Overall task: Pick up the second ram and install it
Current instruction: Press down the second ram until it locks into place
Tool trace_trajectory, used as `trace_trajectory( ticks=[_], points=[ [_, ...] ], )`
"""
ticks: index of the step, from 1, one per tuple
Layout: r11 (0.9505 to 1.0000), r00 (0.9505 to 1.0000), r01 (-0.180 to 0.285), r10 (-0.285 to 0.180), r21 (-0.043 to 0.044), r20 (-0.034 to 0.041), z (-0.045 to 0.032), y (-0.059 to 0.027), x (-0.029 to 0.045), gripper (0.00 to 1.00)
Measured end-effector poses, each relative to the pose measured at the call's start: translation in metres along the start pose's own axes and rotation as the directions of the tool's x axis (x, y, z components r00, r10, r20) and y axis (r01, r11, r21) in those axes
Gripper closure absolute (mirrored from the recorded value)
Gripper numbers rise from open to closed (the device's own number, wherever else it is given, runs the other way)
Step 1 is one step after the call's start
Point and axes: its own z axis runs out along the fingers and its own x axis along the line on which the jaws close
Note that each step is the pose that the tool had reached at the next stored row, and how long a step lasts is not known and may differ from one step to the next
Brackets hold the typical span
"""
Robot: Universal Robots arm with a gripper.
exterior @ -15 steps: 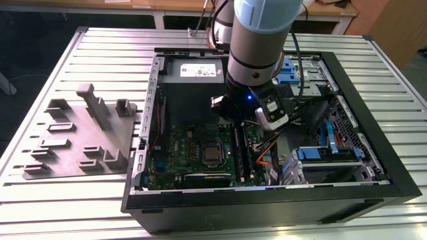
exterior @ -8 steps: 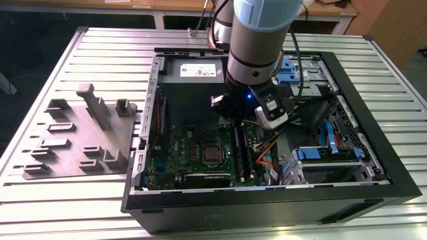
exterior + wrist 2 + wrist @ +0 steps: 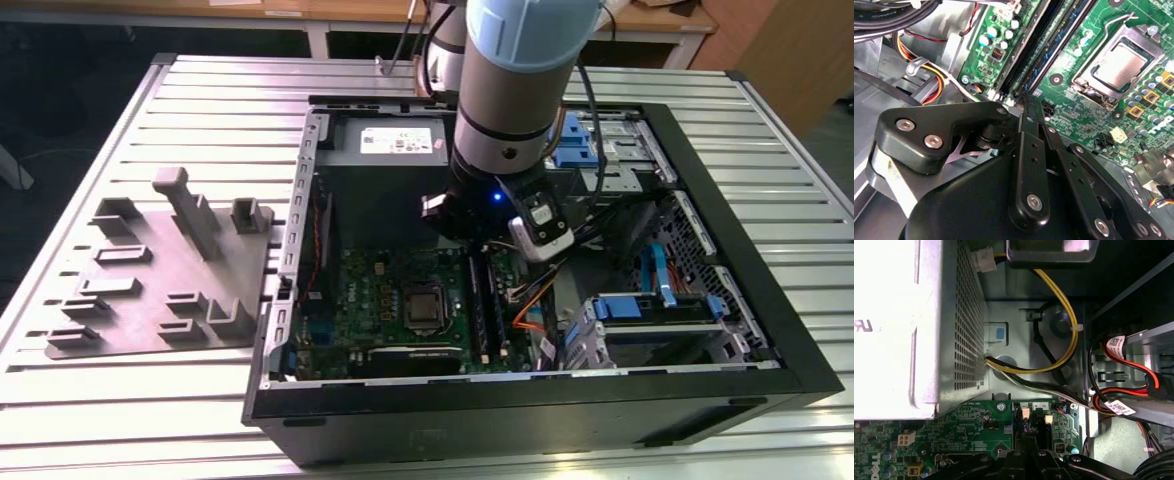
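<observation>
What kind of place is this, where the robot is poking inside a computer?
Probably a workshop or robotics lab. An open computer case lies on a ribbed metal table, a grey holder tray sits beside it, and the robot arm reaches down over the green motherboard.

Robot arm (image 3: 507,110) reaching down into an open computer case (image 3: 534,290), hovering over the green motherboard (image 3: 400,300); grey holder tray (image 3: 167,265) sitting on the slatted table (image 3: 120,400), at the exterior view's left
</observation>
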Motion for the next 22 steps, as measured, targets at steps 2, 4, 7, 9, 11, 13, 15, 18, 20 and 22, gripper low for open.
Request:
trace_trajectory(
  ticks=[2,4,7,9,11,13,15,18,20,22],
  points=[
    [1.0000,1.0000,0.000,0.000,-0.0005,0.0001,0.0018,-0.0001,0.0000,0.90],
    [1.0000,1.0000,0.000,0.000,-0.0003,0.0001,0.0030,-0.0003,0.0000,0.90],
    [1.0000,1.0000,0.000,0.000,0.0000,0.0000,0.0031,-0.0003,0.0001,0.90],
    [1.0000,1.0000,0.000,0.000,-0.0005,0.0002,0.0043,-0.0004,0.0001,0.90],
    [1.0000,1.0000,0.000,0.000,0.0002,-0.0001,0.0056,-0.0006,0.0004,0.90],
    [1.0000,1.0000,0.000,0.000,0.0002,-0.0001,0.0057,-0.0006,0.0004,0.90],
    [1.0000,1.0000,0.000,0.000,-0.0002,0.0001,0.0059,-0.0005,0.0004,0.90],
    [1.0000,1.0000,0.000,0.000,-0.0001,0.0000,0.0080,-0.0007,0.0004,0.90],
    [1.0000,1.0000,0.000,0.000,0.0000,0.0000,0.0080,-0.0008,0.0004,0.90],
    [1.0000,1.0000,0.000,0.000,-0.0001,0.0001,0.0081,-0.0008,0.0004,0.90]
  ],
)
